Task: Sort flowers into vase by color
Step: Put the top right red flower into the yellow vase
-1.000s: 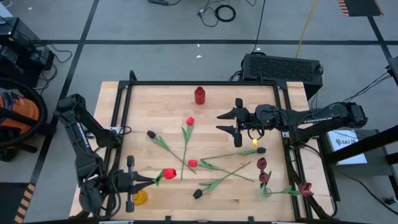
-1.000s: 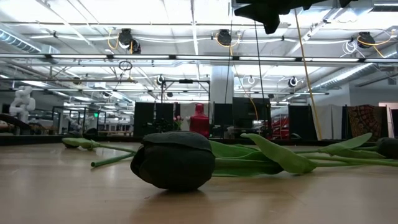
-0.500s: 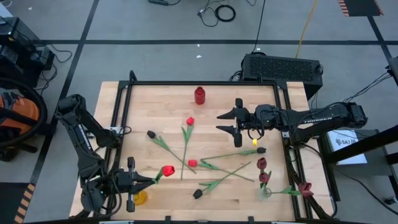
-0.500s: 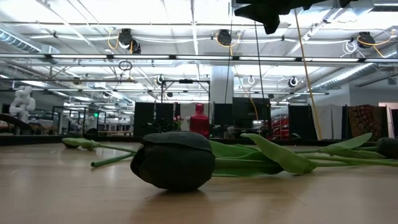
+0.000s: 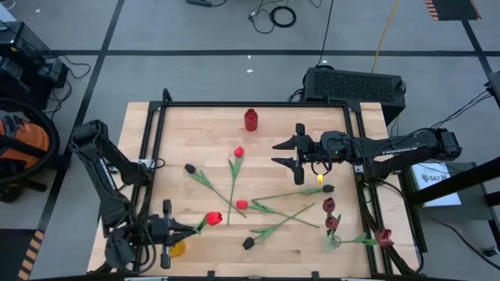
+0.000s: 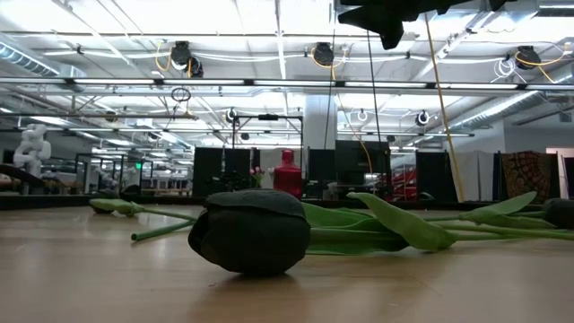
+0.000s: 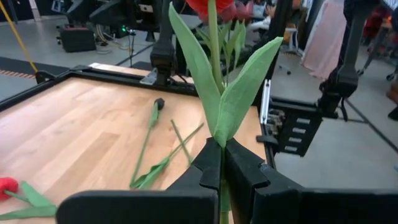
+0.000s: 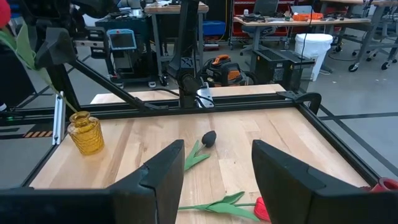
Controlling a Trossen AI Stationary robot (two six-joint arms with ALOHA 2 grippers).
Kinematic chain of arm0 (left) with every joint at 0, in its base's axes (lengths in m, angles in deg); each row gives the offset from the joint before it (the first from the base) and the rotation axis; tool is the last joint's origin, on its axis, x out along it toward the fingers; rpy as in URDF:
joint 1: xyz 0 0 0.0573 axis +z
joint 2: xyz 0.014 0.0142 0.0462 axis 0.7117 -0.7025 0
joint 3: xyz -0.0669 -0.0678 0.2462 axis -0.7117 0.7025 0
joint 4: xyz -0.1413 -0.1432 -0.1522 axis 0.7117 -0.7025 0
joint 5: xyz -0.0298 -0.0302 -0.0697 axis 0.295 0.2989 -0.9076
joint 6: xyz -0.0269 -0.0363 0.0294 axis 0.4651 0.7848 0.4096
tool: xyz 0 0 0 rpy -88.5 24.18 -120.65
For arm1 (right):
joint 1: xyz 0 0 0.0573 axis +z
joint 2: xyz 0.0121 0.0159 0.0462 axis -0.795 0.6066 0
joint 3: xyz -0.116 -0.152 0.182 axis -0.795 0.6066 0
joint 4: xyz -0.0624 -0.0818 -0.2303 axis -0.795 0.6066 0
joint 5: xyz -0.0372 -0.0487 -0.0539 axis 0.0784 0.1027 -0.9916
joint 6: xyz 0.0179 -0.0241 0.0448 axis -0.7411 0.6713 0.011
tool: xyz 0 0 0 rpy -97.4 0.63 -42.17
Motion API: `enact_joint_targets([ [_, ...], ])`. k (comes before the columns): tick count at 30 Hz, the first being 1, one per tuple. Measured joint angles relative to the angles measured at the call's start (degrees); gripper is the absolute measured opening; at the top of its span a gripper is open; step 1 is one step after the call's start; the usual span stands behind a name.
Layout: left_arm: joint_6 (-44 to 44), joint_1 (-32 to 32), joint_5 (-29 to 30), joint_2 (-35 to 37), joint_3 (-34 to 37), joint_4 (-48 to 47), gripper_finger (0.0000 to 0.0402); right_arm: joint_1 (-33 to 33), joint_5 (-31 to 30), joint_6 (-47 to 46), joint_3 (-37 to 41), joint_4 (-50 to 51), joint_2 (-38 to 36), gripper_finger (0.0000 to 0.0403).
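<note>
Just beside the yellow vase at the table's near left corner, our left gripper is clamped on the stem of a red tulip — the wrist view shows both fingers pinched tight around the green stalk, leaves fanning above them. We hold the flower off the wood, its head pointing away from the vase, so it is not yet in.

Well away from the yellow vase, over the far right part of the table, our right gripper hangs with its fingers spread apart and nothing between them.

How far along are we? Not very, we judge. The yellow vase looks empty. Across the table from it, a clear vase at the near right corner carries three maroon tulips, the third leaning out of it over the table's edge. The red vase stands at the far edge, nothing showing in it. Loose flowers remain between the vases — two red ones and three black ones crisscrossed on the wood. Most of the sorting is ahead of us.
</note>
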Motion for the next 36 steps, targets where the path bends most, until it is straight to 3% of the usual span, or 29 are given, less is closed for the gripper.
enact_joint_targets([
  [20, -1.48, -2.99, 0.18, -1.8, 0.0, -2.08, 0.0017, 0.0, 0.0, -0.01, 0.0, 0.05, 0.0, 0.018],
  [28, -1.09, -3.03, 0.04, -1.75, 0.0, -4.99, 0.0084, 0.0, 0.0, -0.66, 0.0, 0.05, 0.0, 0.018],
  [36, 9.61, -4.42, -2.33, 0.36, 0.0, -19.64, 0.0162, 0.0, 0.06, -0.66, 0.0, 0.18, 0.0, 0.018],
])
